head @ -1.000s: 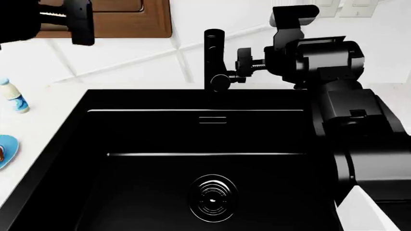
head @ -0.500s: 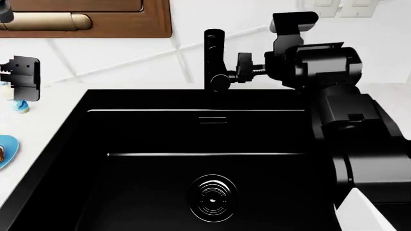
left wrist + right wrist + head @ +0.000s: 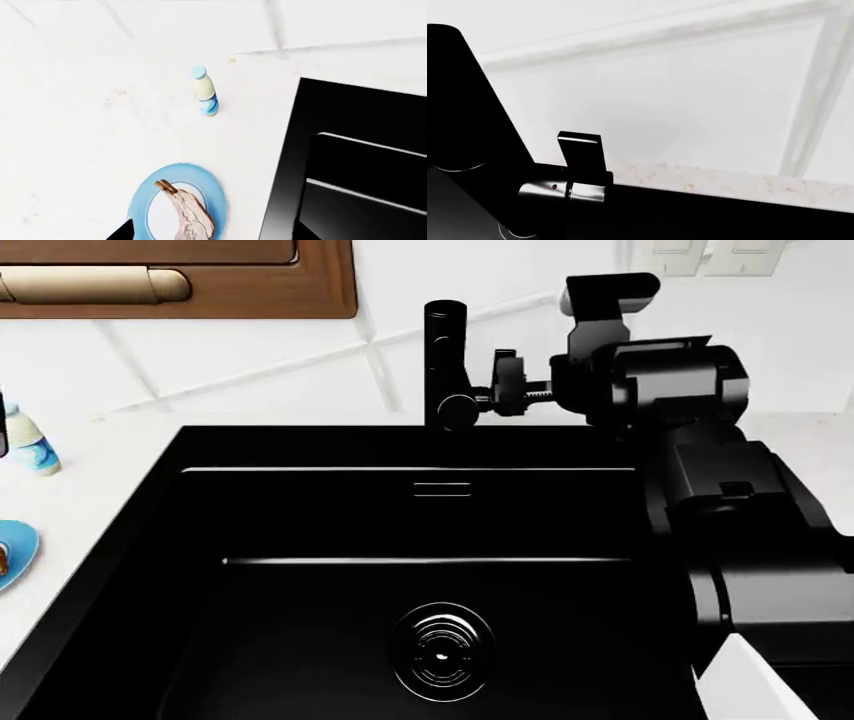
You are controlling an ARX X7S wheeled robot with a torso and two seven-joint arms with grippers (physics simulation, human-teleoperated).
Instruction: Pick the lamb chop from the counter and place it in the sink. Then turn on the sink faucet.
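Black basin is filling most of our head view: the sink point(image 3: 200, 540) is sitting in the white desk point(image 3: 94, 490), with its ribbed drain point(image 3: 443, 648) lying toward 6 o'clock and the overflow slot point(image 3: 442, 489) toward 12 o'clock. We are seeing no meat inside it. The sink faucet point(image 3: 445, 350) is standing upright at the basin's 12 o'clock rim. Our right hand point(image 3: 505, 380) is hanging just at 3 o'clock of the post, close against its round knob joint point(image 3: 458, 411); we cannot tell whether its fingers are spread or pressed together. From the right wrist camera we are looking at the short lever point(image 3: 581, 150) jutting beside the dark post point(image 3: 460, 125).

At the sink's 9 o'clock a blue plate point(image 3: 143, 200) is resting on the desk, and the lamb chop point(image 3: 188, 215) is lying on it, curved and pale pink-tan with a brown tip. A small blue-and-white bottle point(image 3: 205, 92) is standing upright beyond the plate, well apart from it. Our left hand is barely showing, so we cannot tell its state.
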